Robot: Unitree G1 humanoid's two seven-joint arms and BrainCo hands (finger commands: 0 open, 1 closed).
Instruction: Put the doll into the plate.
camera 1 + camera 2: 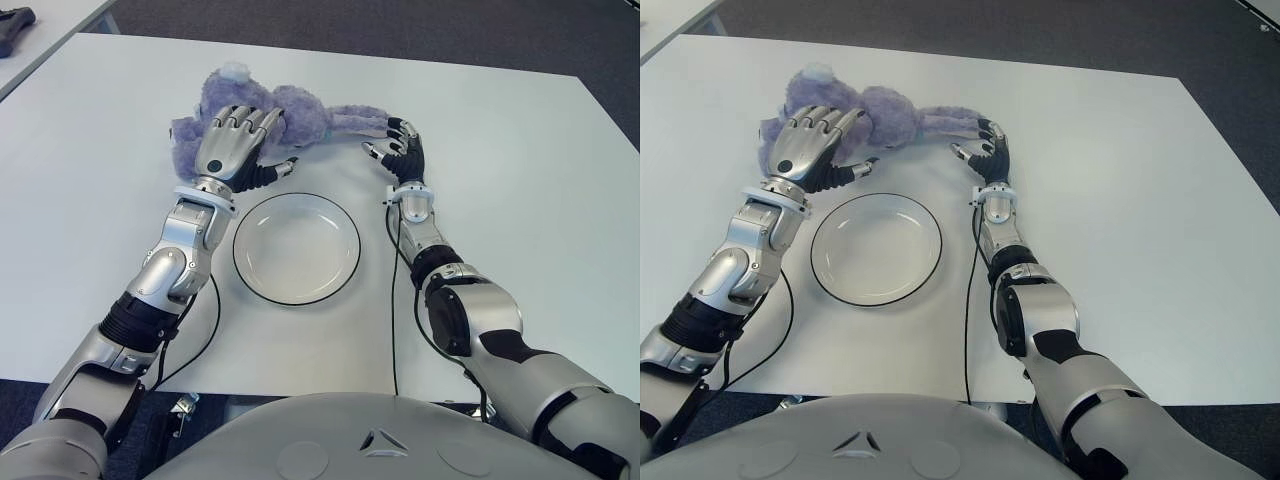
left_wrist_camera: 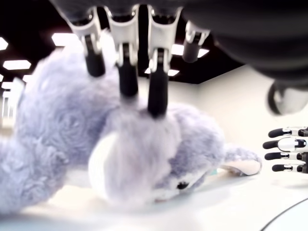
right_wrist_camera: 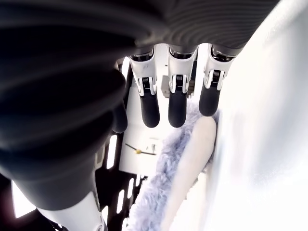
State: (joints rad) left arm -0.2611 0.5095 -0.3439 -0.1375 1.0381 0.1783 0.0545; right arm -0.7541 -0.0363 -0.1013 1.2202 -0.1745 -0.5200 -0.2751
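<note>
Beyond the plate [image 1: 296, 248], on the tabletop [image 1: 500, 150], the left hand [image 1: 236, 145] lays open fingers on the doll [image 1: 300, 110]; the right hand [image 1: 398, 150] hovers, fingers spread, by its ear.

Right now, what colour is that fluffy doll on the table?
The doll is pale purple, lavender, with a white foot pad. It shows best in the left eye view.

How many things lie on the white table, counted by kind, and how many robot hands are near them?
Doll: 1
Plate: 1
Robot hands: 2, the left hand on the doll, the right hand at the doll's ear
Total: 4
</note>
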